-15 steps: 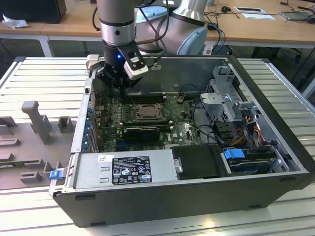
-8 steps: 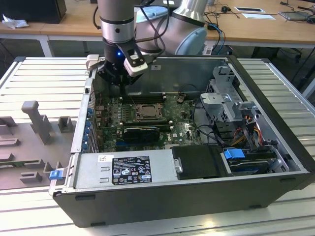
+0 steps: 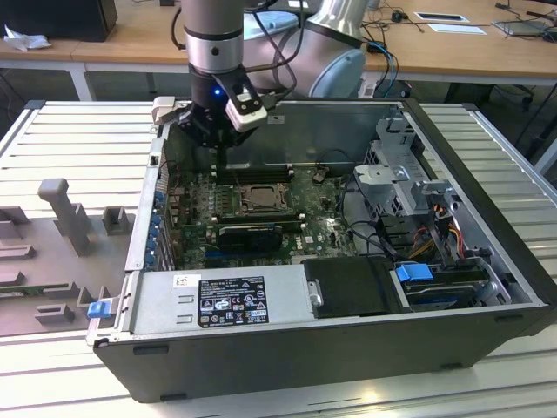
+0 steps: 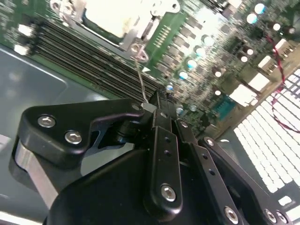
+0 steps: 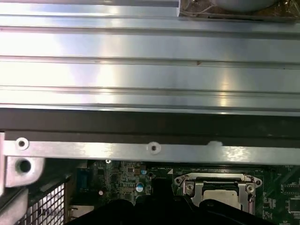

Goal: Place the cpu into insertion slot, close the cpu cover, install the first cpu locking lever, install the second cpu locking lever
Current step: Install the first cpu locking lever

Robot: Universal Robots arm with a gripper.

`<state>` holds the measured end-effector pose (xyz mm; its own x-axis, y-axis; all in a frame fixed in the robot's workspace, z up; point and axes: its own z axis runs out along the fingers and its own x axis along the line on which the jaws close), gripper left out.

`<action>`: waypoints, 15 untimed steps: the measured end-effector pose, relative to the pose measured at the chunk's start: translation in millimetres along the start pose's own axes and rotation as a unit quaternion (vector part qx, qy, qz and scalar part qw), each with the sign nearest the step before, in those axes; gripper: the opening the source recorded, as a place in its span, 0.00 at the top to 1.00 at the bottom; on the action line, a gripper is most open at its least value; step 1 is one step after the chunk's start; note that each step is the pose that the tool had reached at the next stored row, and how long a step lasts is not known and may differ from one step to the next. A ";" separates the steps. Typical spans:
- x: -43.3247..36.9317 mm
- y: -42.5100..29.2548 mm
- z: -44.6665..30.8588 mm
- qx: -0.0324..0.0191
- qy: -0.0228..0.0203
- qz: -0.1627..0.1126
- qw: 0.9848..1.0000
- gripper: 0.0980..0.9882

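Exterior view – setting: an open computer case (image 3: 487, 287) lies on a ribbed metal table (image 3: 78, 139), with a grey moulded tray (image 3: 52, 235) at the exterior view's left.
Exterior view – gripper: the gripper (image 3: 217, 152) hangs inside the case at its far side, toward the exterior view's left, just beyond the memory slots (image 3: 252, 171).
Exterior view – insertion slot: the insertion slot (image 3: 258, 198) sits mid-board, near the gripper.
Exterior view – surroundings: a long black card (image 3: 248, 235) lies on the near side of the slot. The power supply (image 3: 218, 300) runs along the near wall, and cables (image 3: 435, 235) crowd the exterior view's right.
Second wrist view – gripper: the gripper (image 4: 161, 102) has its fingers drawn together.
Second wrist view – locking lever: a thin wire locking lever (image 4: 140, 77) runs from the socket corner to the fingertips. Whether it is pinched or only touched cannot be told.
Second wrist view – cpu: the pale cpu (image 4: 110, 16) lies in the socket, framed by the cpu cover (image 4: 129, 41).
Second wrist view – surroundings: memory slots (image 4: 79, 49) lie between socket and gripper, with a red wire (image 4: 276, 56) and a perforated grille (image 4: 276, 154) beyond.
First wrist view – cpu: the cpu (image 5: 220, 199) lies under the lowered cpu cover (image 5: 213, 180).
First wrist view – obstruction: the dark gripper (image 5: 161, 187) overlaps the green board (image 5: 122, 180).
First wrist view – surroundings: the case rim (image 5: 93, 149) is backed by the table (image 5: 150, 70).
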<state>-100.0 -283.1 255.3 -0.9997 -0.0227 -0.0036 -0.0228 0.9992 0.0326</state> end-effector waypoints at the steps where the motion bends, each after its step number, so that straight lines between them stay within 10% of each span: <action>1: -4.1 0.0 0.0 0.000 0.000 0.000 1.000 0.99; 6: -32.6 -0.7 0.5 0.000 0.000 0.000 1.000 0.99; 15: -35.0 -0.8 4.0 -0.005 0.000 0.000 1.000 0.99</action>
<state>-64.9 -283.0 251.4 -0.9997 -0.0227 -0.0037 -0.0229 0.9988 0.0422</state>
